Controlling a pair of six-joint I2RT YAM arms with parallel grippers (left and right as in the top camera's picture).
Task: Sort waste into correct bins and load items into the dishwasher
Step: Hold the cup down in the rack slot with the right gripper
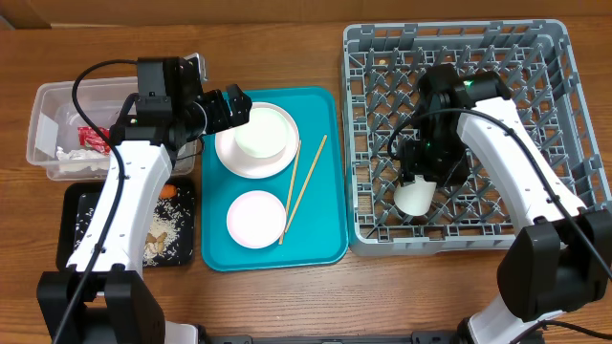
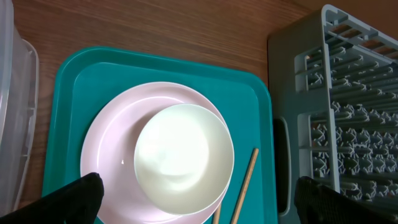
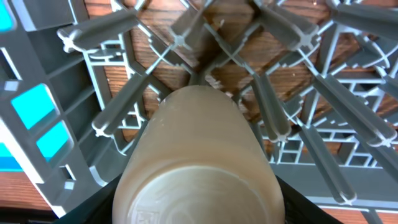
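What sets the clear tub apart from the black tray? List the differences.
The clear tub is see-through and deeper; the black tray is opaque and shallow. The clear tub holds a red wrapper and white tissue; the black tray holds food scraps, rice and a carrot. Both are rectangular, left of the teal tray.

At far left, the clear tub [image 1: 43,124] holds a red wrapper [image 1: 93,139] and white tissue [image 1: 81,161]. Nearer, the black tray [image 1: 67,229] carries beige scraps [image 1: 163,234] with rice and a small carrot [image 1: 168,190]. In the centre a white bowl [image 1: 260,132] sits on a white plate [image 1: 251,164], with a small plate [image 1: 255,218] nearer and chopsticks [image 1: 304,186] just right. At right, the small white cup [image 1: 415,198] is tilted among the pegs in the grey rack [image 1: 555,57], in its near-left part.
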